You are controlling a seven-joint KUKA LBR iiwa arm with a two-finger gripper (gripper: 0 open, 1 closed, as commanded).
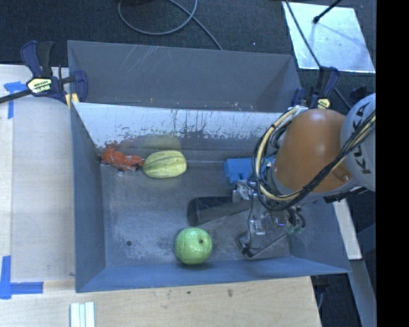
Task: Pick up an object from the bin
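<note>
The gripper (257, 237) is seen low over the floor of the grey bin (88, 211), at the lower right of the frame, beneath the orange wrist cover (313, 150) (cables are looped around it). Whether its jaws are apart or together cannot be told. A green apple (193, 246) lies just to its left. A dark flat object (214, 207), possibly a pouch, lies near its upper left. A pale striped squash (165, 164) is seen at upper left.

Dark carpeted floor (96, 19) beyond the bin's far wall — a grey cable (153, 32) loops across it.
</note>
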